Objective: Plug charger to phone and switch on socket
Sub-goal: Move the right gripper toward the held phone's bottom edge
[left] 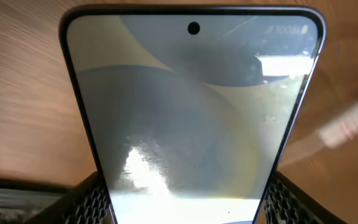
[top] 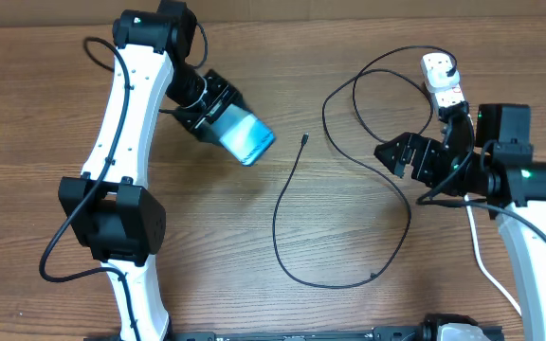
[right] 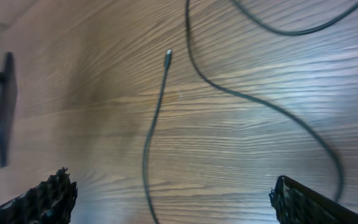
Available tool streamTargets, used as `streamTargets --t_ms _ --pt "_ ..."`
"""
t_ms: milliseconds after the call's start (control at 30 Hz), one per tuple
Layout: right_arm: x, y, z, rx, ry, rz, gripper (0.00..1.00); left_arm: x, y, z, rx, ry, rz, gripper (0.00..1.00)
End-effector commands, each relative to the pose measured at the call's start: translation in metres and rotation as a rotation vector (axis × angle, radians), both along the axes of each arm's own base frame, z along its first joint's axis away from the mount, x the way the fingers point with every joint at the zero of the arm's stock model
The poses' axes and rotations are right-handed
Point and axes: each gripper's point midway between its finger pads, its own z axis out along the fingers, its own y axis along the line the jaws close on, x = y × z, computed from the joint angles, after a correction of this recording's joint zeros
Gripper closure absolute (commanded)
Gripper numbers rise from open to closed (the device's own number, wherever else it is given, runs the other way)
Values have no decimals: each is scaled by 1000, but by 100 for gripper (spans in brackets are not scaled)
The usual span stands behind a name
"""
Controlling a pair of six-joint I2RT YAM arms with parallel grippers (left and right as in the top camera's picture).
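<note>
Left gripper (top: 224, 121): clamped on the phone (left: 191, 112), pads (left: 87, 200) pressing its two long edges near one end. The screen is lit and faces the wrist camera, with the camera hole at the gripped end. Phone rides clear of the table (top: 207, 246), tilted, free end aimed toward the middle. Judged purpose: to steady it as the fixed half of the mating, so a connector can be pushed in without the phone sliding. Note: a port normally sits opposite the camera hole, which would put it at the free end, away from the wrist. The port itself is not visible, so access cannot be confirmed. Right gripper (right: 179, 199): jaws wide, nothing between them, hovering over bare wood and facing the cable tip. Judged purpose: a pinch just behind the tip. Tip (right: 168, 55): loose on the table ahead of the right gripper, between the two grippers, near the phone's free end but apart from it. Charger cable: runs from the tip in a long loop toward the front of the table, up past the right gripper, then curls to the socket (top: 441, 78). Socket: far right of the table, beyond the right arm, white cord (top: 482, 256) trailing along that arm. It lies outside the working area yet looks within that arm's reach for the switch. Plug seating and switch position: too small to tell. Task standing: tip not yet grasped, nothing mated.
</note>
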Motion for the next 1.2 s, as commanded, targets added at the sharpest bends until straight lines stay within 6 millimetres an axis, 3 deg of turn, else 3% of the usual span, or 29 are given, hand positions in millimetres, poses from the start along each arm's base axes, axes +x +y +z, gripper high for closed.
streamTargets --t_ms 0,133,367,667,900,1167 --pt "7 18 10 82 -18 53 2 12 50 -6 359 -53 149 96" --pt "19 31 13 125 -21 26 5 11 46 -6 351 -28 238 96" --pt "36 89 28 228 -63 64 6 6 17 -1 187 46 292 96" --pt "40 145 18 305 -14 127 7 0 -10 8 24 106 285 96" --pt "38 189 17 356 -32 211 21 -1 -12 9 19 112 283 96" --pt "40 212 10 387 3 185 32 -4 -14 9 22 120 275 96"
